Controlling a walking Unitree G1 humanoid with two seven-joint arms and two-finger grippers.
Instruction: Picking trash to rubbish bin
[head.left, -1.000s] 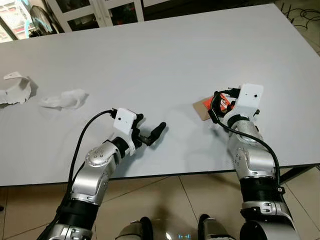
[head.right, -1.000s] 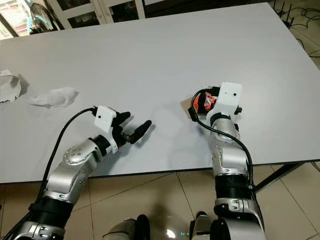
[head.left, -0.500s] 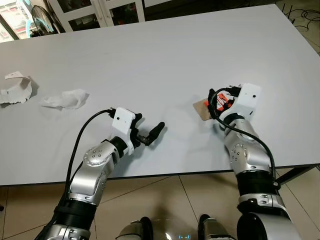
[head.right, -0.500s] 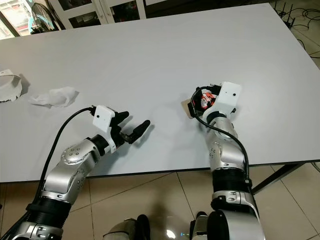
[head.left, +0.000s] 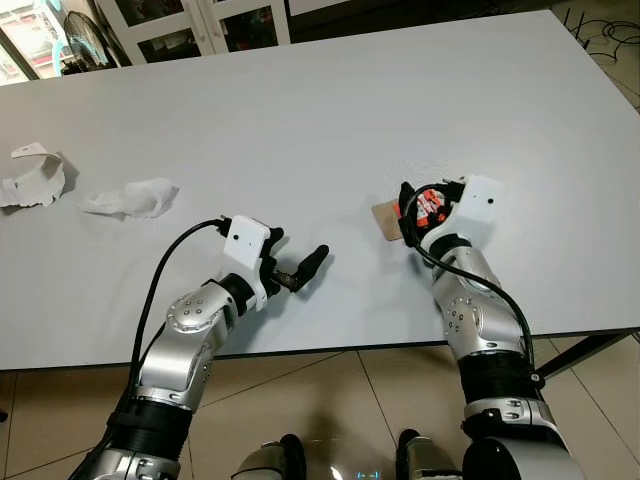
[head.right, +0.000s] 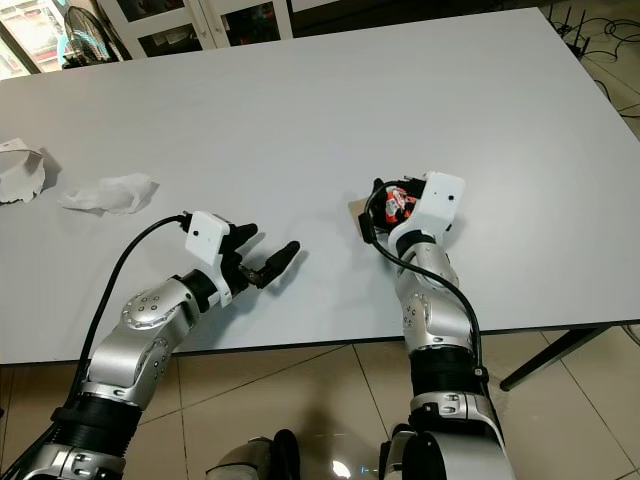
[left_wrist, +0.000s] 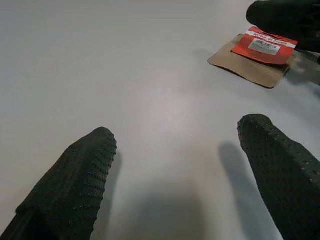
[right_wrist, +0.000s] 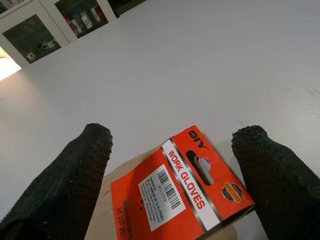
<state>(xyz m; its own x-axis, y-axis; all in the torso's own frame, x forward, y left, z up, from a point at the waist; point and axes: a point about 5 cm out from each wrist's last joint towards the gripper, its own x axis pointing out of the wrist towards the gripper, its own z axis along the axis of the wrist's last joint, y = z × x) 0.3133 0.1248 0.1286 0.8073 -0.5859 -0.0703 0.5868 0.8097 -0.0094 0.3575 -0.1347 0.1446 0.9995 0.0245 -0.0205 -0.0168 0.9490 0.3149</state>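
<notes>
A red "work gloves" card on brown cardboard lies flat on the white table, right of centre. My right gripper hovers over it, open, with one black finger on each side of the card. Further left my left gripper rests open just above the table near the front edge, nothing between its fingers; the card lies ahead of it. A crumpled white tissue and a torn white paper piece lie at the far left.
The table's front edge runs just below both wrists, with tiled floor beneath. Glass-door cabinets and a fan stand beyond the far edge. Cables lie on the floor at the back right.
My right gripper has moved a little to the left, and the red card has shifted left with it. The left arm has stayed put.
</notes>
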